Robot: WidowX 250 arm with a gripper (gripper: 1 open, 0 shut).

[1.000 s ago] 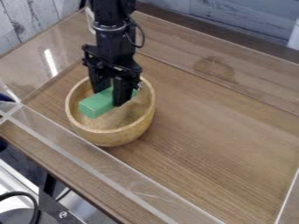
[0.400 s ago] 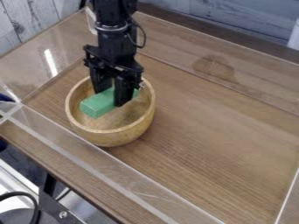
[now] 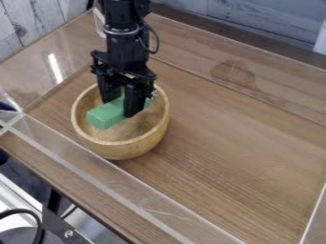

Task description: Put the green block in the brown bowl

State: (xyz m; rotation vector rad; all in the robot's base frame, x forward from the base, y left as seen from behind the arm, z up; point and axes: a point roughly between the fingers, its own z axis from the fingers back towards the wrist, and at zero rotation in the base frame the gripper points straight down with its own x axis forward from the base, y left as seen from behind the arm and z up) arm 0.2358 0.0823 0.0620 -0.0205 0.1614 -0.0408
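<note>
The green block (image 3: 105, 114) lies tilted inside the brown bowl (image 3: 143, 138), its lower end pointing to the bowl's left side. The bowl sits on the wooden table at the left of centre. My gripper (image 3: 125, 101) reaches straight down into the bowl from above, and its black fingers (image 3: 144, 99) stand on either side of the block's upper end, closed against it. That upper end is partly hidden behind the fingers. Whether the block's lower end touches the bowl's floor I cannot tell.
The wooden tabletop (image 3: 230, 124) is ringed by low clear plastic walls (image 3: 76, 157) along the front and left. A faint round stain (image 3: 237, 70) marks the far right of the table. Beyond the front wall the table edge drops off.
</note>
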